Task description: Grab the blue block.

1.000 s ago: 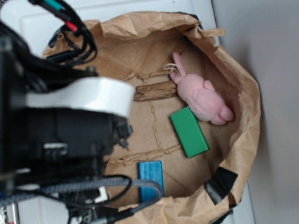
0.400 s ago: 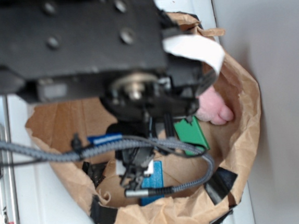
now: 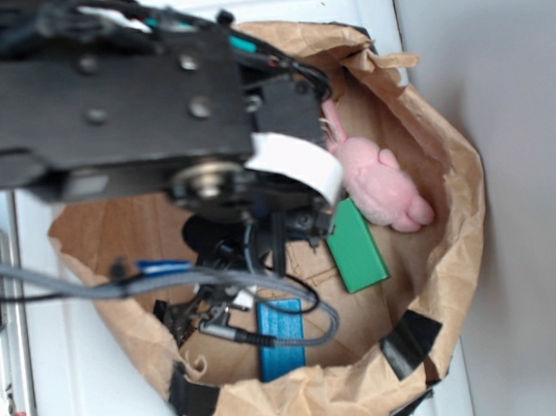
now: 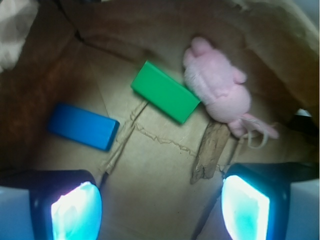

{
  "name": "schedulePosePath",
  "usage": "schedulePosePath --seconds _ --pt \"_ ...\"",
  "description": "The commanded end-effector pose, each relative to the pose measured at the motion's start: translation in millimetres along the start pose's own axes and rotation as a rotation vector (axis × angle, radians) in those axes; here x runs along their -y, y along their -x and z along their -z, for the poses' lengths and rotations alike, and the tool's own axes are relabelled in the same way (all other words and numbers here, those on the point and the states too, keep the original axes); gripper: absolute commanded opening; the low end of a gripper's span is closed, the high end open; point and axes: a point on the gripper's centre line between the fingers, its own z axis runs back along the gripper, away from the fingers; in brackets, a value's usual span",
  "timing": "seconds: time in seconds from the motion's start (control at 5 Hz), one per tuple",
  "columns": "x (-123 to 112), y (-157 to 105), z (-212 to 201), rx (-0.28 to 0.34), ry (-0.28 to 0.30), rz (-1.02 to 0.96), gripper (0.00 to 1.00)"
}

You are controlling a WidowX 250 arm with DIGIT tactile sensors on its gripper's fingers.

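My gripper (image 4: 160,205) is wide open and holds nothing. The blue block (image 4: 83,126) lies flat on the bag floor, ahead and to the left of me, apart from the green block (image 4: 165,92). It looks hard and light, so I would pinch its long sides.

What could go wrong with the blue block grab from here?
1. The gripper is open but the blue block lies off toward its left finger, not between the fingers; closing here would likely miss.
2. The green block is similar in shape and lies more centrally ahead, so a straight descent might take it instead.
3. The block lies near the paper bag wall, and cables hang over it; either may snag.
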Motion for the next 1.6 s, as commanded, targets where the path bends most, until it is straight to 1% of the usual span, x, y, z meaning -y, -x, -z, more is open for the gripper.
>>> schedulePosePath --seconds 0.0,0.2,0.4,0.6,0.8,1.0,1.2,1.4 --pt "0 -10 -13 0.050 -0.027 0.019 1.00" --pt "0 -10 -13 0.050 -0.027 0.019 1.00" --pt "7 -18 1 0.084 -0.020 0.149 1.00" --pt "15 -20 10 0.091 -0.010 0.234 1.00" --pt "24 -20 25 0.071 -0.019 0.338 1.00" --pt "30 -20 38 0.047 -0.031 0.391 1.00" --pt "33 -33 55 0.012 -0.054 0.412 1.00" --pt "51 -30 56 0.027 -0.027 0.457 1.00"
